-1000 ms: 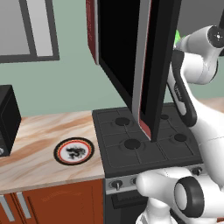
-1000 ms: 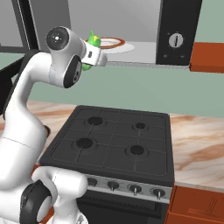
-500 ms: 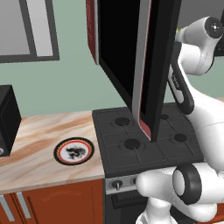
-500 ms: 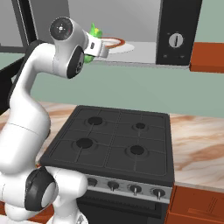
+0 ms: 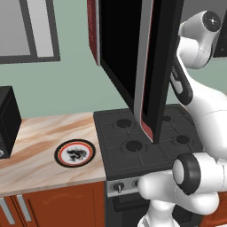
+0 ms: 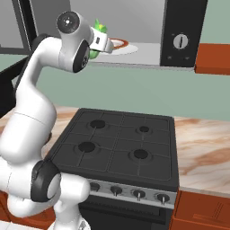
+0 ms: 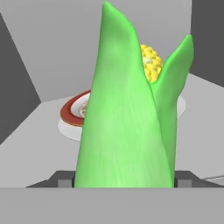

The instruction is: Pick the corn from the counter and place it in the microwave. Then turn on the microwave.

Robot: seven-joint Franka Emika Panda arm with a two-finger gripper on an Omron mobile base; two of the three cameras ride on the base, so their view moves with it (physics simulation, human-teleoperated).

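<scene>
One landmark for this entry: the microwave [image 6: 134, 31], hung above the stove [image 6: 117, 146] with its door [image 5: 133, 66] swung wide.

Item, far left of the microwave: black box [image 5: 8, 119] on the counter [image 5: 40, 150].

Item, left of and below the microwave: plate [image 5: 74, 153] on the counter, bare.

Item, at the microwave's mouth: my gripper [image 6: 104, 41], jaws closed on the corn [image 7: 129, 127]. From the hand camera the cob stands straight up between the finger tips, husk foremost, yellow kernels peeking at the top. It is off the counter and not yet set down.

Item, inside the microwave: a red-rimmed dish [image 7: 72, 111] on the grey floor, just beyond the corn.

Item, right side of the microwave: dial [image 6: 179, 41] on the black panel.

Step in hand, as I judge it: carry the corn inward over the dish. To do it well I would keep the hand level, clear the left wall, lower before releasing so the cob does not roll, then withdraw straight back.
</scene>
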